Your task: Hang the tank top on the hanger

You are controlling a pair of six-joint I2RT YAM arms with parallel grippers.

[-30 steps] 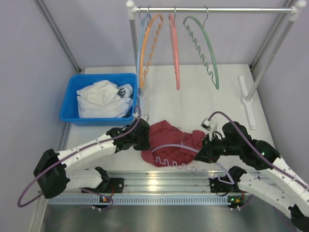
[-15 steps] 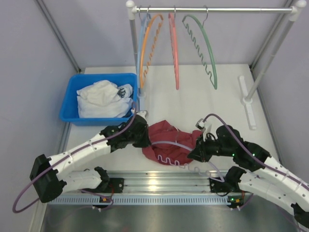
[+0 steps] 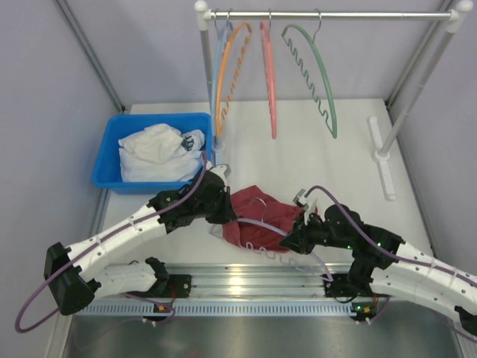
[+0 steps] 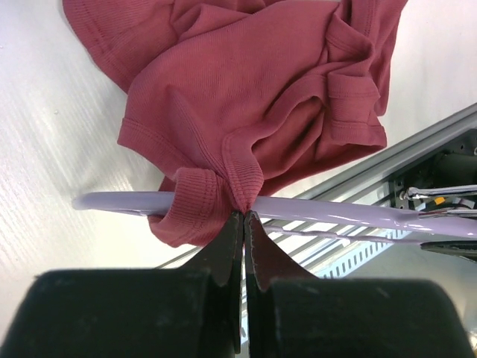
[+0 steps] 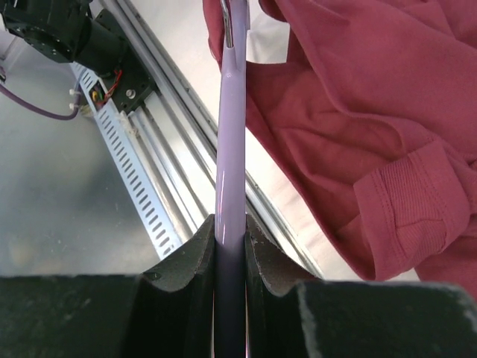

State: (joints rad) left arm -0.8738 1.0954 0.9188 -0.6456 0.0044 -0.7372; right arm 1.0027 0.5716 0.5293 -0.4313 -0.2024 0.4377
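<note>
The maroon tank top [image 3: 262, 211] lies crumpled on the white table between my two arms. The pale lavender hanger [image 3: 253, 223] runs through it, its wavy bar [image 3: 262, 249] showing at the near edge. My left gripper [image 4: 244, 217] is shut on a folded hem of the tank top [image 4: 253, 97], right against the hanger arm [image 4: 335, 211]; a strap loop wraps that arm. My right gripper [image 5: 230, 224] is shut on the hanger [image 5: 231, 127], with the tank top [image 5: 358, 112] to its left. From above, the left gripper [image 3: 223, 215] and right gripper [image 3: 288, 242] flank the fabric.
A blue bin [image 3: 109, 162] holding a white cloth [image 3: 155, 153] stands at the back left. A rack [image 3: 328, 14] at the back carries orange [image 3: 227, 71], salmon [image 3: 270, 74] and green [image 3: 319, 74] hangers. A metal rail [image 3: 246, 280] runs along the near edge.
My right gripper has moved left with the hanger, pushing its arm further into the fabric. The left arm has shifted slightly toward the back, and the tank top has bunched narrower.
</note>
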